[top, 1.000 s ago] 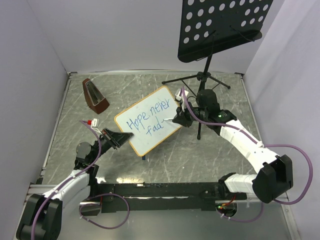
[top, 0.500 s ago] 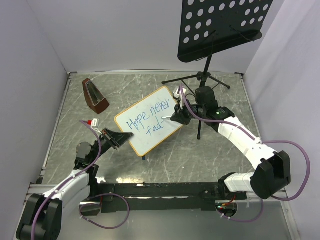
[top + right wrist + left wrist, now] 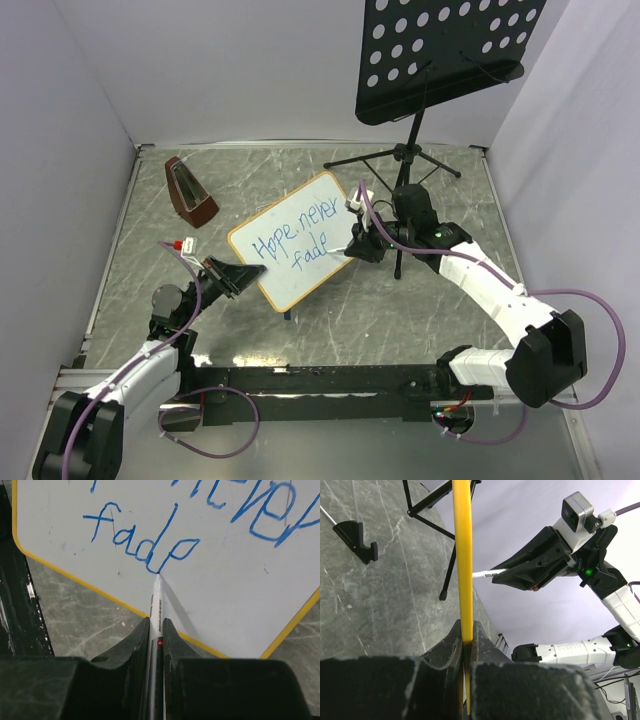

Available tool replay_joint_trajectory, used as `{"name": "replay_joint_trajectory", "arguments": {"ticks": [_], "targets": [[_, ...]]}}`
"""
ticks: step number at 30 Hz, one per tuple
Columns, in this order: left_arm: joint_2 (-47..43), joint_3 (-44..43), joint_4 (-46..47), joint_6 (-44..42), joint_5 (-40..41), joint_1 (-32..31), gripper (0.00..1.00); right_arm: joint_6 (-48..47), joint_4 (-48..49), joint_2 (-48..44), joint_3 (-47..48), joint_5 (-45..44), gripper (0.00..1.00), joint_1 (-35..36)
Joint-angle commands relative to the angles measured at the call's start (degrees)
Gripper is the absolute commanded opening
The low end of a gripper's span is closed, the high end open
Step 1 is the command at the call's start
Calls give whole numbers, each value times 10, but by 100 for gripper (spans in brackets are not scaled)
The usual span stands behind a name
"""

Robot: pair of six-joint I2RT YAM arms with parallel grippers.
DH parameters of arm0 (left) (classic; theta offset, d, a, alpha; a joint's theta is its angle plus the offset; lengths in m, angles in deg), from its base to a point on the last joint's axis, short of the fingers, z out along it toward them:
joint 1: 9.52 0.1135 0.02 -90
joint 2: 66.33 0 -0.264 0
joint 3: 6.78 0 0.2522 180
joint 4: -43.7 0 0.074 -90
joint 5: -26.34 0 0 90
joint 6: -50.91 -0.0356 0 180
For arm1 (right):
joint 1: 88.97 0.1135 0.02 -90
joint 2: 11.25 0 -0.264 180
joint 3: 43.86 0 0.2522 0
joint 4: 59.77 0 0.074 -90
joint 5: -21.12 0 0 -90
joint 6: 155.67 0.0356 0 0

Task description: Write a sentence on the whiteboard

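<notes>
Since a second ago, the lower line of the sentence has grown from "fad" to "fade", and the right gripper has shifted a little toward the near side. Blue handwriting now reads "Hope never" above and "fade" below.

In the right wrist view the right gripper is clamped on a white marker. The marker's tip touches the board at the foot of the last "e", near the lower frame edge.

The whiteboard sits over the middle of the grey marbled tabletop, turned at an angle with its writing facing up toward the top camera. The left gripper is closed on the board's near-left edge. The left wrist view shows the left gripper with its two fingers pinching the thin yellow frame edge-on. The right gripper and marker reach in from the right side.

A black music stand rises behind the right arm, its perforated plate high above the tabletop. A brown metronome stands well apart at the far left.
</notes>
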Motion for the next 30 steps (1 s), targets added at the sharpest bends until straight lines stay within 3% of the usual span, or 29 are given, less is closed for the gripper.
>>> {"name": "replay_joint_trajectory", "arguments": {"ticks": [1,6,14,30], "targets": [[-16,32,98,7,5,1,1,-8,0,-18,-4,-16,0,2],[-16,32,96,6,1,1,1,9,17,-24,11,-41,0,-10],[-16,34,94,2,1,1,1,26,34,-39,33,-1,0,-25],[-6,31,107,5,-9,2,1,41,77,-25,28,-46,0,-40]]}}
